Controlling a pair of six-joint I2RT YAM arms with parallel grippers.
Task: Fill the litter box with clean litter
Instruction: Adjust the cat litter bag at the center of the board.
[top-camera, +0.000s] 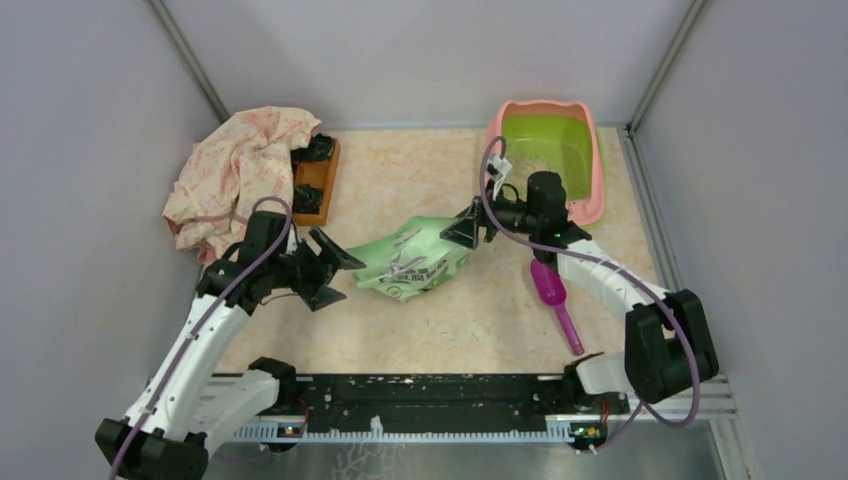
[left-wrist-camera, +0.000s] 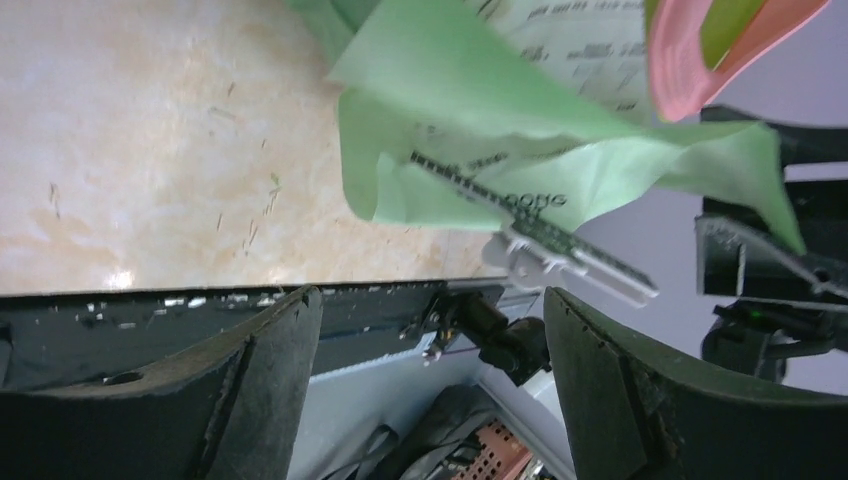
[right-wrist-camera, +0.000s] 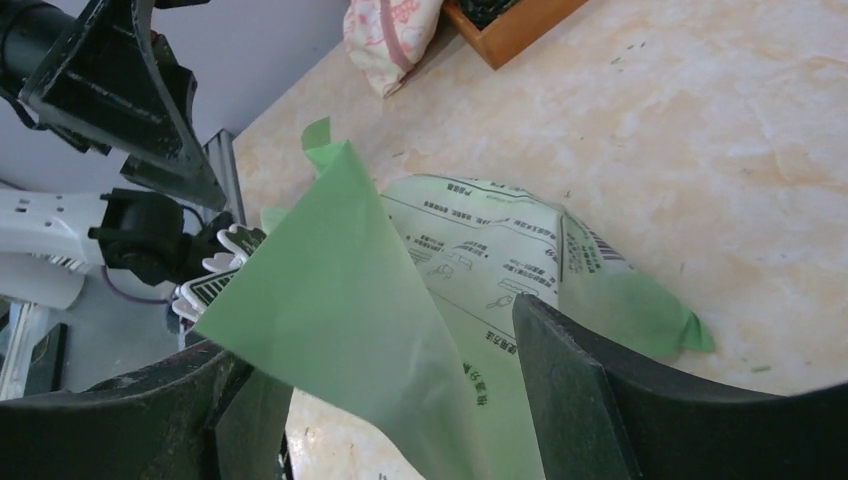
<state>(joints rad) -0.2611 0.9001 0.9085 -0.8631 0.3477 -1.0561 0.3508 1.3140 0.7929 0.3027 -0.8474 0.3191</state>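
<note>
One litter box (top-camera: 545, 106) sits at the far right of the table (top-camera: 420, 170), its near rim hidden behind the right arm (top-camera: 600, 275) and some litter visible in its basin, while one green bag (top-camera: 415, 262) lies crumpled between the left gripper (top-camera: 338, 274) and the right gripper (top-camera: 459, 228), both spread wide, and one purple scoop (top-camera: 548, 285) is half covered by that arm.

Only print I can spot is on the green bag (right-wrist-camera: 470, 245): tiny black lines that look like Chinese characters, next to little instruction drawings, plus a barcode (right-wrist-camera: 598, 248) by one edge. It's all too small to read. The left wrist view shows bold capitals (left-wrist-camera: 537, 200), maybe ending "ONG", not sure.
</note>
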